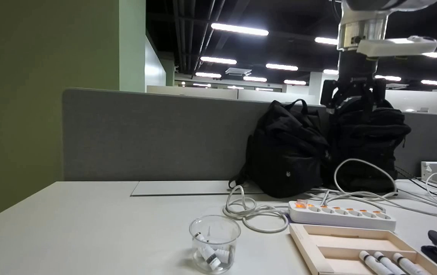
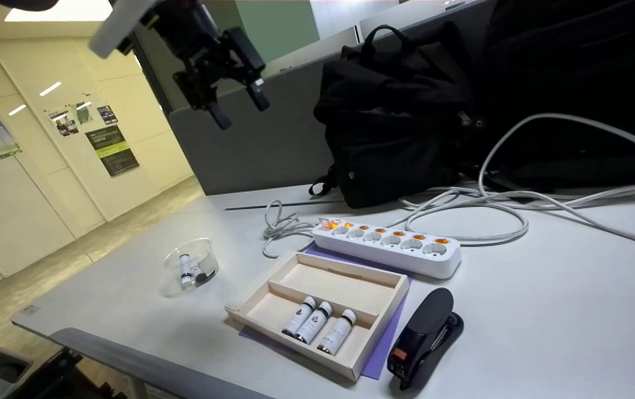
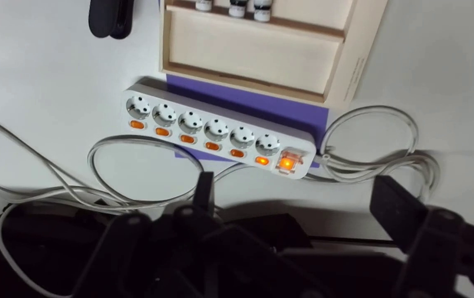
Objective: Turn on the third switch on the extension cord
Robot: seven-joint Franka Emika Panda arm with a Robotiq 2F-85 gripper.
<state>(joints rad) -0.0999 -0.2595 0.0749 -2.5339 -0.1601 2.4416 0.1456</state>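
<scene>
gripper (image 2: 240, 109): mine, hanging well above the table (image 1: 107, 229) in both exterior views, fingers (image 3: 204, 192) pointing down.
jaws: spread wide, big gap between the tips.
strip (image 3: 229, 131): on the table, partly over a purple sheet (image 3: 261, 105), below my jaws and well apart from them. In wrist view it slants past my tips: lit end across from the gap, other end out beyond the finger on that view's left.
sockets (image 3: 216, 129): six round ones, single row along the strip.
switches (image 3: 212, 145): small, orange, one beside each socket; the one nearest the main switch (image 3: 287, 164) glows, the rest look duller.
main switch: larger, at the strip's end, glowing; lies within the width of my gap as the wrist view shows it.
cable (image 3: 430, 171): white, coiled beside the lit end; more loops between strip and bags (image 1: 287, 152).
tray (image 3: 253, 54): pale wood, just beside the strip; three vials (image 2: 314, 322) lie in the compartment farther from it.
cup (image 1: 229, 237): clear, near the tray but apart; more vials inside.
stapler (image 2: 431, 313): black, near the tray, on the opposite side from the cup.
bags: two, black, side by side against the grey partition (image 1: 157, 133), behind the strip in both exterior views.
</scene>
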